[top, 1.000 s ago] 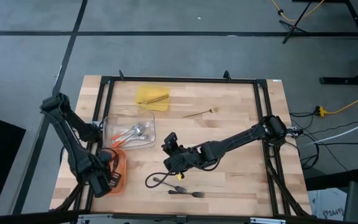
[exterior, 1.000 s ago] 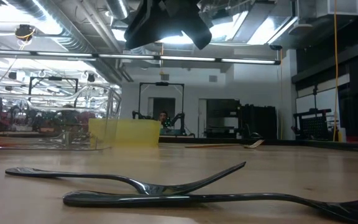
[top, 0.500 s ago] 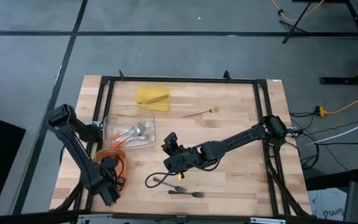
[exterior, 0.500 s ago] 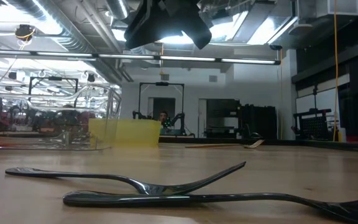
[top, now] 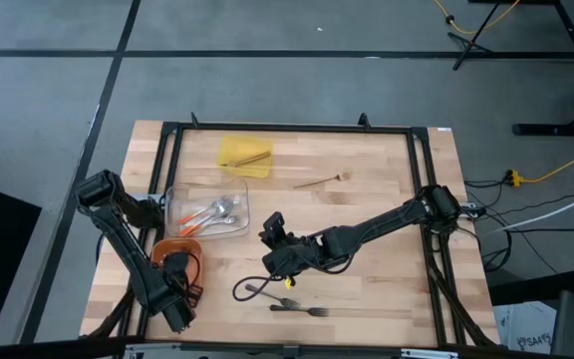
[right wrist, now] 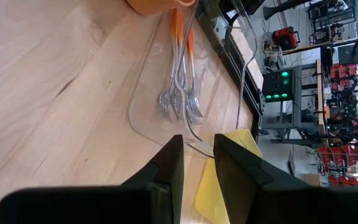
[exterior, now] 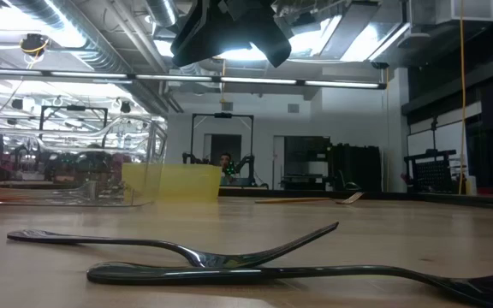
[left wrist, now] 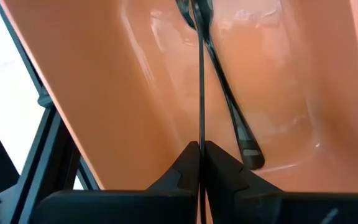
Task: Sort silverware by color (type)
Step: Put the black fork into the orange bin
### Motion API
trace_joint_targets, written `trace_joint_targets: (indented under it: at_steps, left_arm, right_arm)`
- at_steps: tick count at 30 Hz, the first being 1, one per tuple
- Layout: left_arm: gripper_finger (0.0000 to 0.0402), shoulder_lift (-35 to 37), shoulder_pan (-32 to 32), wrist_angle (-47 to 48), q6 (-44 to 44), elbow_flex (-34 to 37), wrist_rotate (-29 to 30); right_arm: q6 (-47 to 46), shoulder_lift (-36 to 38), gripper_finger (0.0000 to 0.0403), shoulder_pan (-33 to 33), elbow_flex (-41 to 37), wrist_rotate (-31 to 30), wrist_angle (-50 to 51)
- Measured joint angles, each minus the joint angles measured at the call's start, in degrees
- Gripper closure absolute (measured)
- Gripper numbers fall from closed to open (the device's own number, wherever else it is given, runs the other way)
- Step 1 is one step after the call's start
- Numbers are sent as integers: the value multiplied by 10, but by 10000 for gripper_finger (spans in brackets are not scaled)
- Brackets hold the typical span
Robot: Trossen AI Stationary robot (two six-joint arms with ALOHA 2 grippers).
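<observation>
The left end effector (left wrist: 199, 163) is pinching a dark fork (left wrist: 200, 81) over the orange tray (top: 189, 248) near the surface's front-left corner, so it's probably worth lowering before letting go; the right end effector (top: 270, 242) is hovering, narrowly open, above two forks (top: 282, 297) near the front edge.

Wooden table (top: 387, 299) sitting centre frame in the high view, black frame rails (top: 297, 128) running along its edges. Yellow tray (top: 244, 156) lying upper left of the tabletop, clear tray (top: 239, 213) sitting below it, orange tray (top: 193, 261) lying lower left at the table edge. Grey floor (top: 267, 80) filling the upper frame, yellow cable (top: 566, 165) trailing at right. Low view showing workshop room, ceiling lights (exterior: 58, 38) glowing upper left
</observation>
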State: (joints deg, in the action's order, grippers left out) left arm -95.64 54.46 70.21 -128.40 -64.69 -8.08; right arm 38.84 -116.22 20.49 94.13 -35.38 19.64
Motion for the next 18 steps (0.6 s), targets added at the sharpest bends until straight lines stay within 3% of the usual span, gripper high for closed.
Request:
trace_joint_targets:
  at_steps: [18]
  left_arm:
    - [381, 0, 0, -24, 30, 0, 0]
  right_arm:
    - [0, 0, 317, 0, 0, 0, 0]
